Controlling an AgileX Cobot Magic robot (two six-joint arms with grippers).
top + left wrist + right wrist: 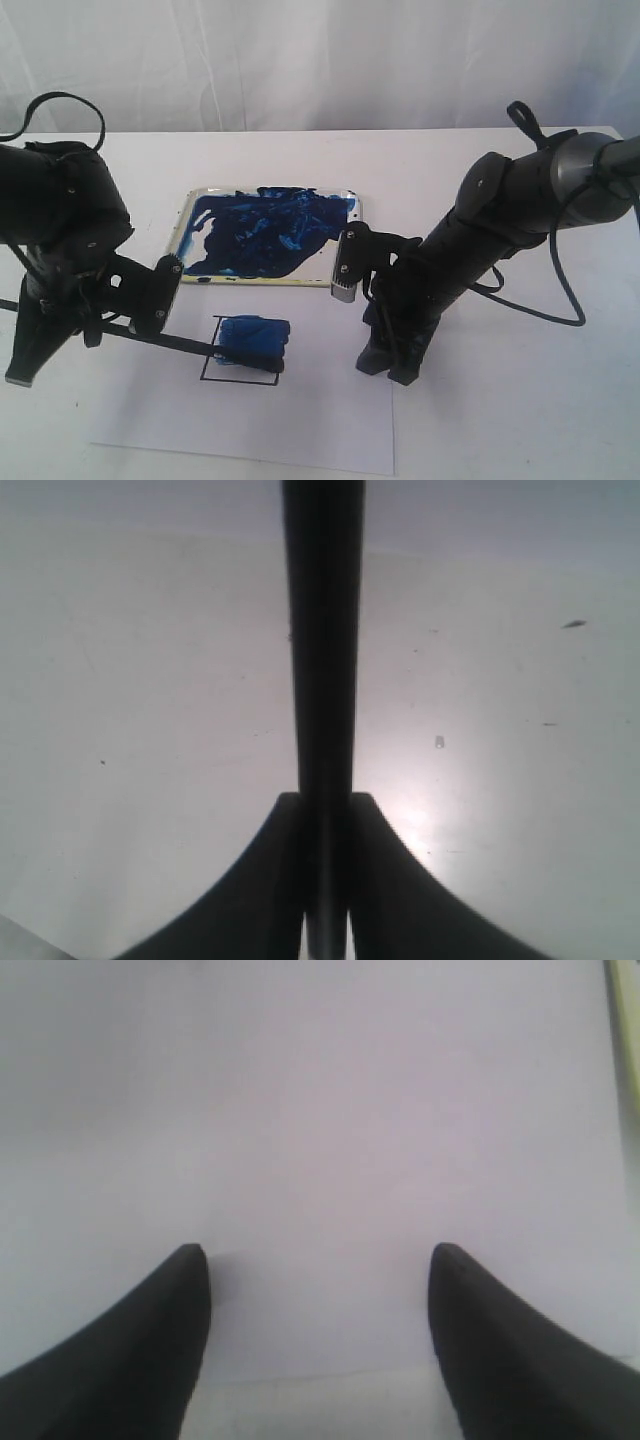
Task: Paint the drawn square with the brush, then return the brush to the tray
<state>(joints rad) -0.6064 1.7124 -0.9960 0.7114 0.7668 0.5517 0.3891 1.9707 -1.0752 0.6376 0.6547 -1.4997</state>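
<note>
The drawn square is outlined in black on the white paper sheet; thick blue paint covers its upper part and spills over the right line. The thin black brush slants low over the paper, its tip at the square's lower right corner. My left gripper is shut on the handle; in the left wrist view the brush runs straight out from between the closed fingers of that gripper. The tray, smeared dark blue, lies behind the square. My right gripper is open, tips down on the paper's right part.
The right wrist view shows the open gripper over bare white paper, with a yellowish strip of tray rim at one corner. A white curtain hangs behind the table. A black cable loops beside the right arm.
</note>
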